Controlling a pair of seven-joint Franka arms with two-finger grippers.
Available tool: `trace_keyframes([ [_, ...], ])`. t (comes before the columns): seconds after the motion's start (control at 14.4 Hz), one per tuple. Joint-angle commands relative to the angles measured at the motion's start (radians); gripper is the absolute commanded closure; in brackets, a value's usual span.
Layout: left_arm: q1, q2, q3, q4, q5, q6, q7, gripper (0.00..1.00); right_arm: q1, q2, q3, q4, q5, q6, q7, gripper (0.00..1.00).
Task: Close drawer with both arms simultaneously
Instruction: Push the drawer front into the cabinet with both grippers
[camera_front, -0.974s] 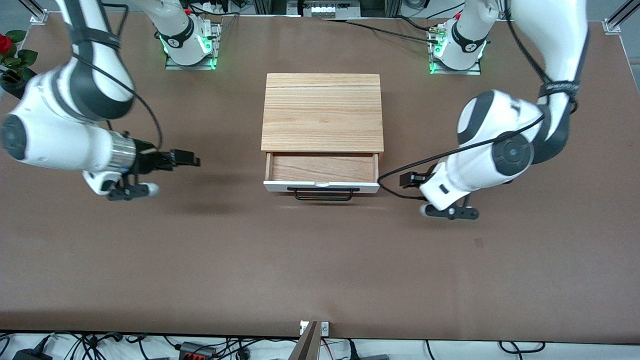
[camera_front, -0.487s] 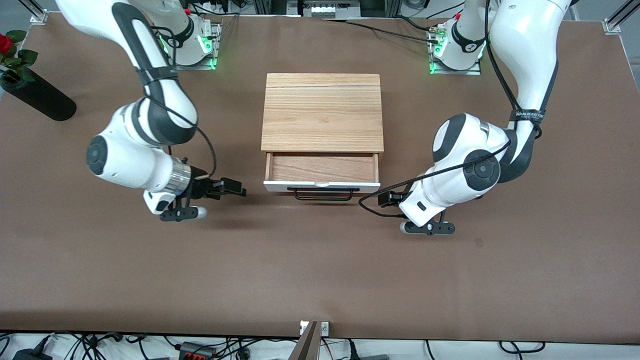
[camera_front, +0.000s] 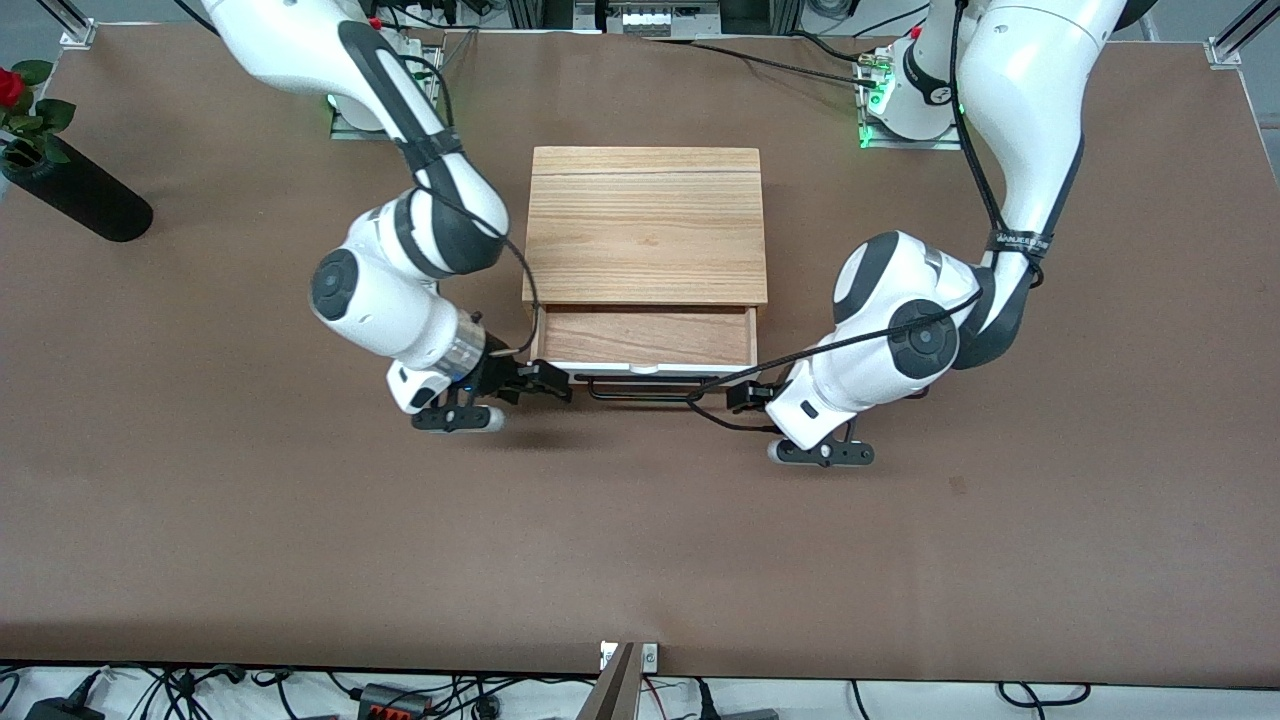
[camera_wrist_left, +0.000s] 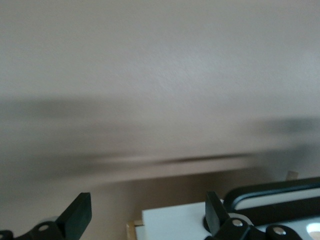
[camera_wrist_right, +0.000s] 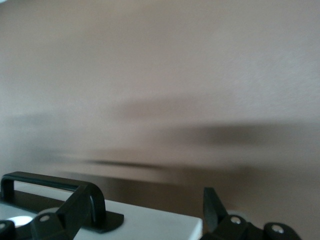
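Note:
The drawer (camera_front: 645, 338) stands pulled out of the light-oak cabinet (camera_front: 645, 225), showing its reddish wood inside. Its white front panel (camera_front: 640, 371) carries a black bar handle (camera_front: 640, 398). My right gripper (camera_front: 552, 388) is low at the panel's corner toward the right arm's end, open. In the right wrist view that gripper (camera_wrist_right: 145, 207) has the panel corner (camera_wrist_right: 150, 222) between its fingers, beside the handle (camera_wrist_right: 50, 182). My left gripper (camera_front: 738, 395) sits open at the other corner. In the left wrist view the left gripper (camera_wrist_left: 147, 217) straddles the panel (camera_wrist_left: 175, 220). Contact cannot be told.
A black vase (camera_front: 75, 195) holding a red rose (camera_front: 10, 85) lies at the right arm's end of the brown table (camera_front: 640, 540). Both arm bases glow green past the cabinet.
Both arms have swung inward from the table's ends, and both grippers have come down to the drawer's front corners. The drawer itself has not moved.

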Motion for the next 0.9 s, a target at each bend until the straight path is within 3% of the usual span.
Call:
trace_keyframes([
  [0.0, 0.001, -0.008, -0.025, -0.030, -0.003, -0.023, -0.026, 0.00, 0.019, 0.010, -0.006, 0.003, 0.014, 0.013, 0.034, 0.00],
  [0.49, 0.005, -0.021, -0.048, -0.034, -0.003, -0.148, -0.029, 0.00, 0.041, -0.001, -0.006, -0.034, 0.012, -0.005, 0.043, 0.00],
  [0.83, 0.011, -0.051, -0.079, -0.074, -0.003, -0.207, -0.029, 0.00, 0.029, -0.015, -0.013, -0.034, 0.012, -0.160, 0.043, 0.00],
])
